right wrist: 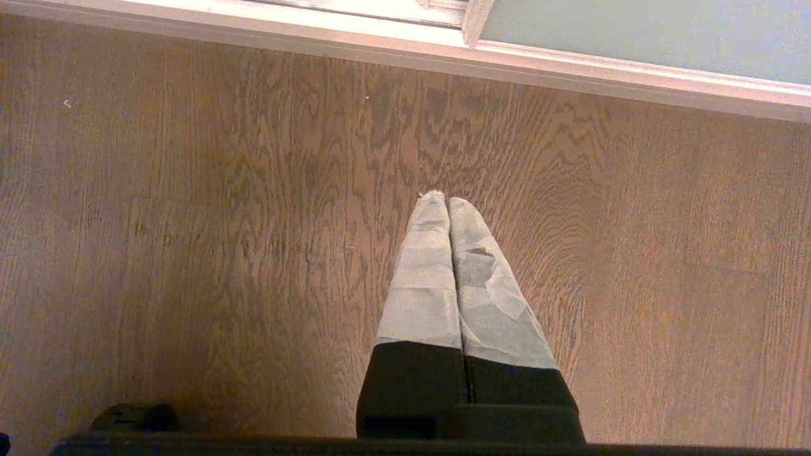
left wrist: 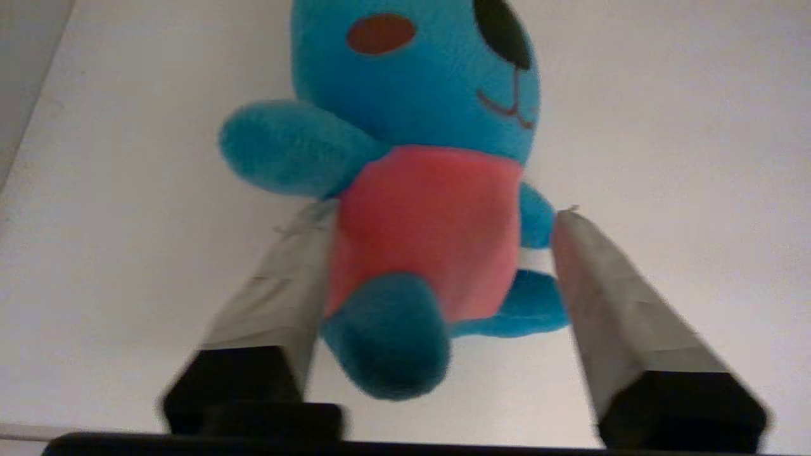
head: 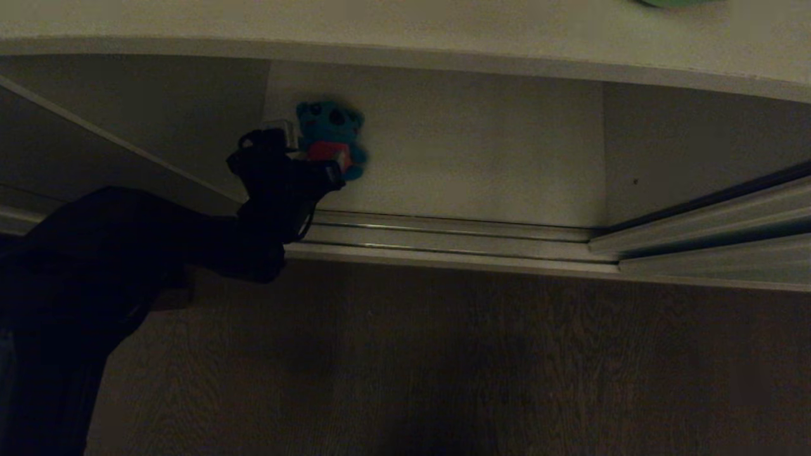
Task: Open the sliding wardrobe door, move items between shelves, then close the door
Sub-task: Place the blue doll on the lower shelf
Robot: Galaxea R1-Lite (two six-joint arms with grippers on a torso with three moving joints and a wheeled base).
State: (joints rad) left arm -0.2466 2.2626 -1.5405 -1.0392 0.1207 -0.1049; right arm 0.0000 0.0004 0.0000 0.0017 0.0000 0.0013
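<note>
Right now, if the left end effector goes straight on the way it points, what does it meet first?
The blue plush toy: it sits between the open fingers of the left end effector, on the lower white shelf. Behind it probably the wardrobe's back wall.

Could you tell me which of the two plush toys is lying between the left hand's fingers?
The blue plush toy with the red belly, on the lower shelf; the green one only peeks in on the upper shelf.

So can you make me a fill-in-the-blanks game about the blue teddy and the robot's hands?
1. The blue plush toy has a belly coloured ____.
2. The blue plush toy lies on the lower white ____ of the wardrobe.
3. The left gripper has a finger on either side of the toy, and its jaws are ____.
4. The right gripper hangs above the wooden ____.

Missing words: red; shelf; open; floor
</note>
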